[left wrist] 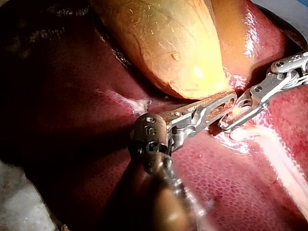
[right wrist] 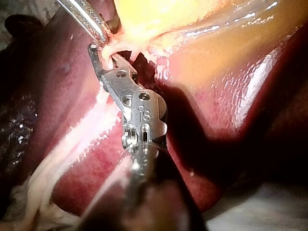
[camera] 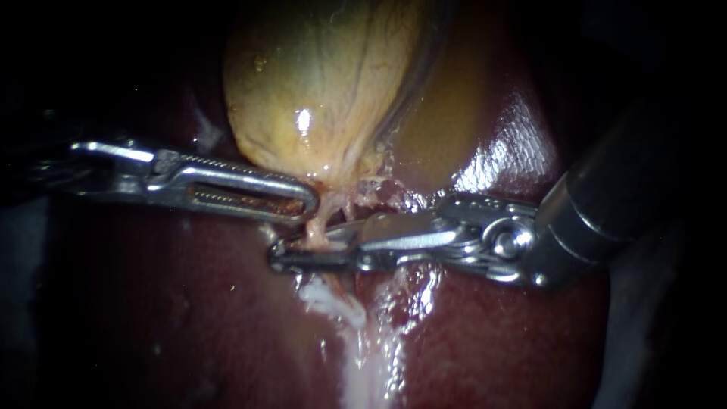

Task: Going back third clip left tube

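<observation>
My left instrument pinches the gallbladder at its neck. Just below that neck, the pale tube passes between the jaws of my right instrument. The right wrist view shows those jaws spread, not clamping it.

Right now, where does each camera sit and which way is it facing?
Endoscope: close above the liver, facing the gallbladder; left instrument enters from left, right instrument from right.
Left wrist: on the left arm, looking along its own shaft toward the tube.
Right wrist: on the right arm, looking along its shaft at the same tube.
Shared: all show both instruments meeting at that tube.
</observation>
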`<state>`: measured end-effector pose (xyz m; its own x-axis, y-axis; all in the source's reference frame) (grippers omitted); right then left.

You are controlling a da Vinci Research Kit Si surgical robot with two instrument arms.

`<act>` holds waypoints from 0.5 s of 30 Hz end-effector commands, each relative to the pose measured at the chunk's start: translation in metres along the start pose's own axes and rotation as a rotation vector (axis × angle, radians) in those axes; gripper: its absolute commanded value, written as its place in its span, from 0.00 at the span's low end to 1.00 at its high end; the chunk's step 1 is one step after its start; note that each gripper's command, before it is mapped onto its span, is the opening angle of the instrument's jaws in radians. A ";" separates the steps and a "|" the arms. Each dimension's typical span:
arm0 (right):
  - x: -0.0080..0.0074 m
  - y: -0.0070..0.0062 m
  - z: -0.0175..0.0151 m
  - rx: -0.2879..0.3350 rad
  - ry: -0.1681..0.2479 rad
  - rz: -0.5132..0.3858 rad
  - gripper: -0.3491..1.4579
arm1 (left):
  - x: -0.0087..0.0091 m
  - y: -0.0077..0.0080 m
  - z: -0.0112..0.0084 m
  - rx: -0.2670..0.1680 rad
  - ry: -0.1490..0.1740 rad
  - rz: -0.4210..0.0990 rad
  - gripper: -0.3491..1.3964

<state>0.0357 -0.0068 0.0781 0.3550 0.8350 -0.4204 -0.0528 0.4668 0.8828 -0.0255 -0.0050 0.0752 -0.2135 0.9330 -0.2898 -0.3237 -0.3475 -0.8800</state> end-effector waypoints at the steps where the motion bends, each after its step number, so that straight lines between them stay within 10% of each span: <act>1: 0.0000 0.0000 0.0000 0.000 0.000 0.000 0.00 | 0.0000 0.0000 0.0000 0.000 0.000 0.000 0.00; 7: -0.0001 -0.0001 0.0001 0.001 -0.005 -0.001 0.02 | 0.0000 0.0000 0.0000 0.000 0.000 0.000 0.00; 11: 0.0008 0.0000 0.0006 -0.013 0.029 -0.102 0.44 | 0.0000 0.0000 0.0000 0.000 0.000 0.000 0.00; 15: 0.0015 -0.0001 0.0002 -0.078 0.060 -0.161 0.47 | -0.0001 0.0000 -0.0001 0.000 0.000 0.000 0.00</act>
<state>0.0363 -0.0057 0.0775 0.3102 0.7583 -0.5733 -0.0686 0.6193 0.7821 -0.0254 -0.0051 0.0752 -0.2140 0.9329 -0.2898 -0.3238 -0.3476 -0.8800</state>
